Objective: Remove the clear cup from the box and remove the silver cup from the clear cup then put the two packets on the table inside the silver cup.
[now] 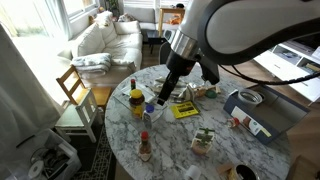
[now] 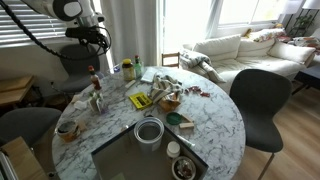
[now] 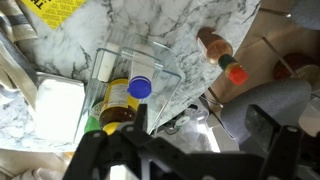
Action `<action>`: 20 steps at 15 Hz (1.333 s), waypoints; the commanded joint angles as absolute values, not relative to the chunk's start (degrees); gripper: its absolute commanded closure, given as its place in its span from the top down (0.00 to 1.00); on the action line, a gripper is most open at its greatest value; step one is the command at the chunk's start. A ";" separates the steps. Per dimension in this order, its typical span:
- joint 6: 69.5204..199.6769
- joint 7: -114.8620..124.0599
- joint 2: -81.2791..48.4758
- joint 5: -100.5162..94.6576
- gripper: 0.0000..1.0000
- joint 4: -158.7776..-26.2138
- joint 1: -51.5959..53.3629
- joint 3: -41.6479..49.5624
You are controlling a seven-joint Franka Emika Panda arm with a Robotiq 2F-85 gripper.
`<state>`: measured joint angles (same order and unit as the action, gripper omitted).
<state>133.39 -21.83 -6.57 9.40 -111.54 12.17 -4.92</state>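
Exterior view: see-through clear cup (image 2: 149,131), grey inside

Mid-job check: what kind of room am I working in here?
Most likely a home living and dining area: a white sofa sits under bright windows, and a dark chair is drawn up to the round marble table that the arm works over.
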 commanded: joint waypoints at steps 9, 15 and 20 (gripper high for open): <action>132.68 -17.76 -7.63 8.56 1.00 -110.60 9.54 -5.83; 137.04 -13.56 -3.53 7.92 1.00 -118.84 0.07 1.14; 140.14 -8.16 1.98 0.30 1.00 -128.72 -7.08 8.38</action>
<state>137.21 -12.97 -3.35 5.10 -120.48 -4.15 5.70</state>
